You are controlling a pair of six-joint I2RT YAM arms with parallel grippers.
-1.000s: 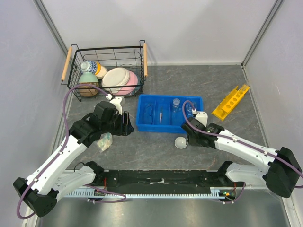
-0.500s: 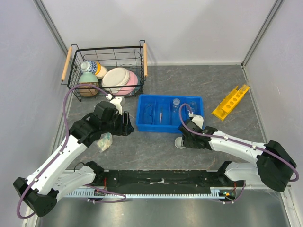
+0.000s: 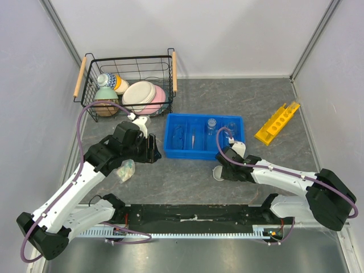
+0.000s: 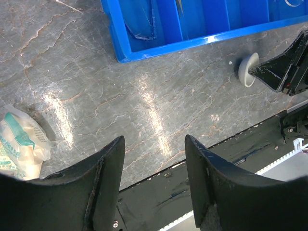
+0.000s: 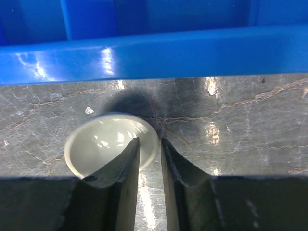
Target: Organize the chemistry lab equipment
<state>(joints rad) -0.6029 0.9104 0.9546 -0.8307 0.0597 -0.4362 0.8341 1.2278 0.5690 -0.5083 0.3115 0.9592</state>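
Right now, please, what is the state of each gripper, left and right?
Left gripper: open, holding nothing.
Right gripper: closing on the rim of the white dish.

Overhead camera looking down, wrist cameras low and close, all sharing blue tray

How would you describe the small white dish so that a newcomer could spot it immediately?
Find the blue tray in the middle of the grey table. Just in front of its near wall, toward the right end, the small white dish rests on the tabletop, its rim between the fingers of the right gripper. It is the only round white thing outside the wire basket.
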